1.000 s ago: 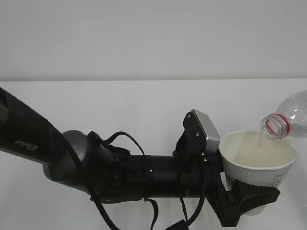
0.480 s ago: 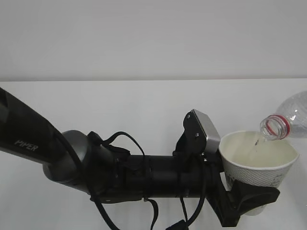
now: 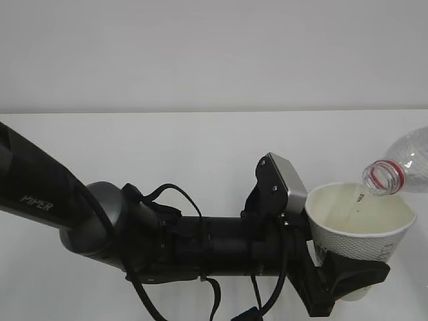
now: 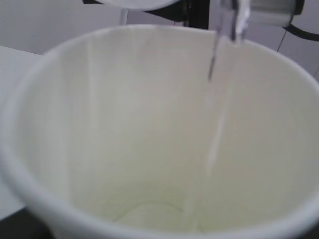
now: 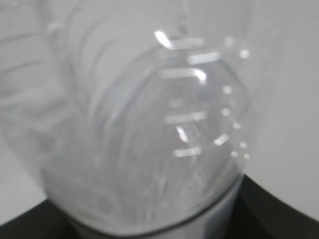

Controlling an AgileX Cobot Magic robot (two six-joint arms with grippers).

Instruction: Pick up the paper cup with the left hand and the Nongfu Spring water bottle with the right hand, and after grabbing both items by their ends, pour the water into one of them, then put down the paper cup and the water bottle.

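Pouring is the step in hand. The left claw (image 3: 344, 277) is closed on the lower body of the paper cup (image 3: 360, 227), holding it upright and clear of the tabletop (image 3: 167, 154). Just above the cup's far rim, to the claw's upper right, the Nongfu Spring water bottle (image 3: 401, 167) lies tipped with its open, red-ringed mouth over the cup.

The right claw itself is out of frame in the exterior view. The right wrist view is filled by the blurred clear bottle body (image 5: 149, 124), with dark claw parts at the lower corners, so I judge it closed on the bottle.

The left wrist view shows what the exterior view barely does: a thin stream of water (image 4: 214, 124) falling down the inner wall of the cup (image 4: 99, 124), with a shallow pool at the bottom. The exterior view alone shows the relation of bottle mouth to rim and the left arm's level reach.

Next move, in my judgement: tip the bottle back upright before lowering either item, keeping the cup level, since the paper wall could buckle under a tighter grip.
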